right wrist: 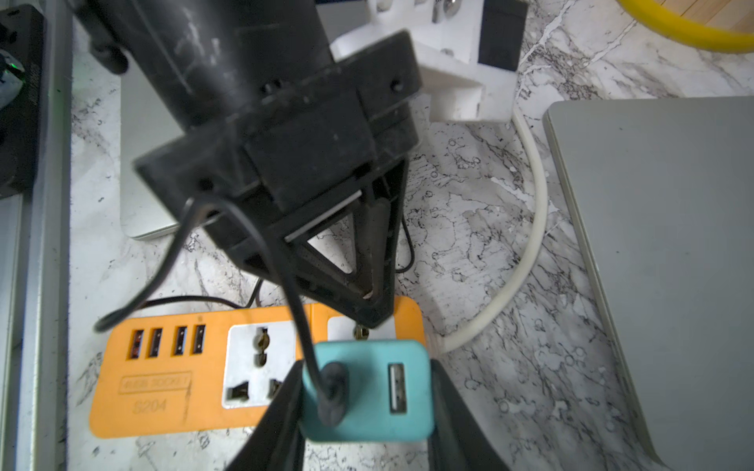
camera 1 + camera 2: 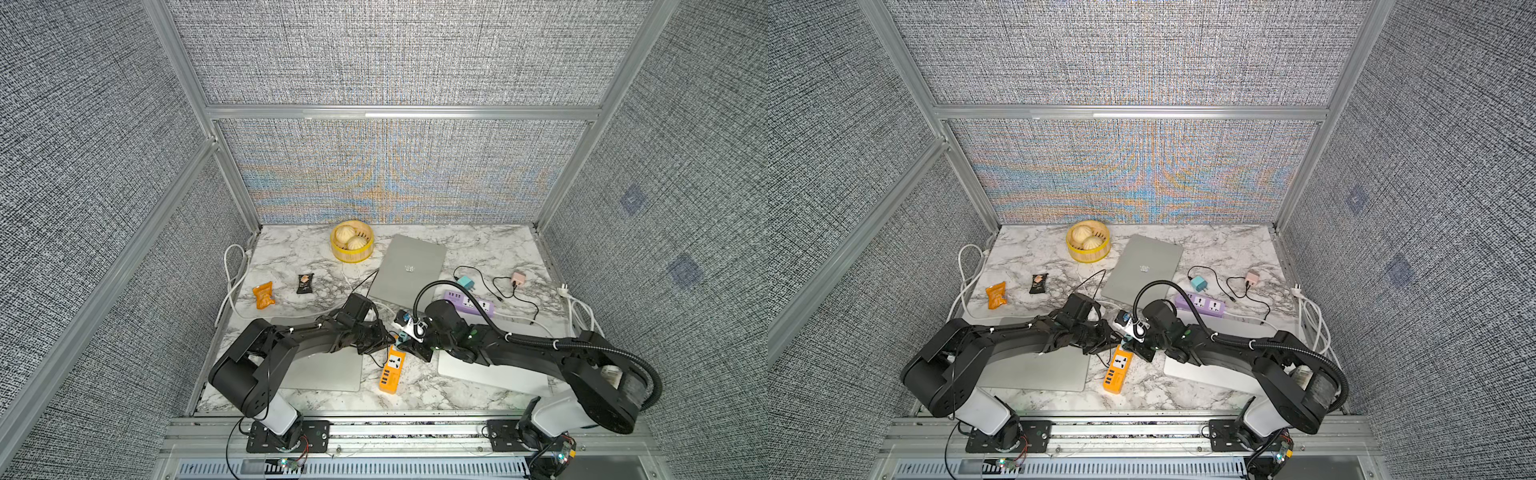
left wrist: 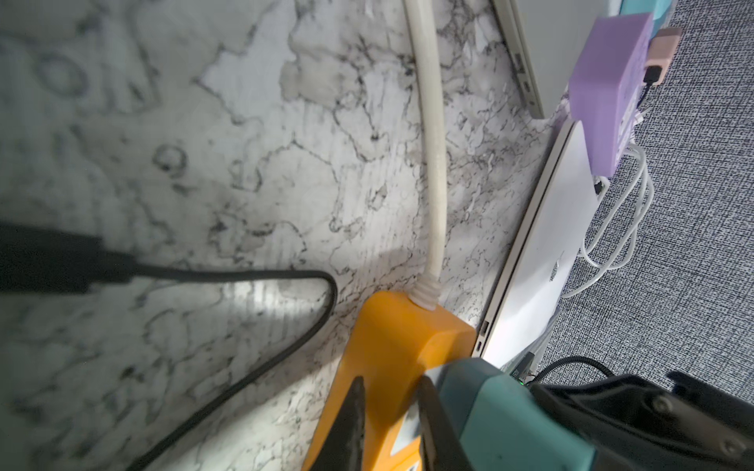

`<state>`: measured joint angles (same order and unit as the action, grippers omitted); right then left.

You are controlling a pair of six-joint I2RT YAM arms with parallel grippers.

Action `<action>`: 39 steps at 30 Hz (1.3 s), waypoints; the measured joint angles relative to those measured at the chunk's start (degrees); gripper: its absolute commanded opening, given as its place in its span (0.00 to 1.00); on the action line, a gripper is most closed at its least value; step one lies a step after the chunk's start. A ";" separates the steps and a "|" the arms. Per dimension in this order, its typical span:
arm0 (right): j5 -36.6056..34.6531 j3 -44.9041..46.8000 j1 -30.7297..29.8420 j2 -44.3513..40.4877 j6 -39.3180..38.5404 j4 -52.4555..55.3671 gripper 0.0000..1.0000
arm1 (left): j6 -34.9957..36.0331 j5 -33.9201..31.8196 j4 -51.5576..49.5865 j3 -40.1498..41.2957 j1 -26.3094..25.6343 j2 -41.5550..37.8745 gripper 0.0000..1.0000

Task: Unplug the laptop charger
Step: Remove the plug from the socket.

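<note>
The right gripper (image 1: 367,412) pinches the teal charger (image 1: 367,391) by its sides over the orange power strip's (image 1: 163,391) end socket; prongs in or out, I cannot tell. The left gripper (image 3: 390,383), barely parted, rests its tips on the strip beside it.

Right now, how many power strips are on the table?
2. The orange power strip lies front centre; the purple power strip lies farther back, to the right. More may be hidden.

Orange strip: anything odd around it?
The charger cable loops across the left hand, whose tips sit on the strip. It might snag when the charger is pulled. Nothing else stands out.
</note>
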<state>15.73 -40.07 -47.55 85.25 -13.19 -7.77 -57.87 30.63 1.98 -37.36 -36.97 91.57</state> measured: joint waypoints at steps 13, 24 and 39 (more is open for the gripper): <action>1.86 -0.42 1.07 0.22 2.93 -0.07 0.00 | 0.00 0.02 0.20 0.00 -0.02 0.09 0.22; 1.33 -0.74 1.01 -3.10 1.81 -0.92 0.00 | 0.92 -1.20 -6.25 -4.33 -0.44 0.48 0.22; -5.88 -6.05 1.07 -5.31 -0.52 9.88 0.00 | 4.31 -6.21 -18.64 -10.95 0.44 -4.35 0.22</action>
<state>9.85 -46.13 -46.48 79.94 -13.72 2.11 -53.56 24.43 -16.67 -48.31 -36.53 87.22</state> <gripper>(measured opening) 0.395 0.221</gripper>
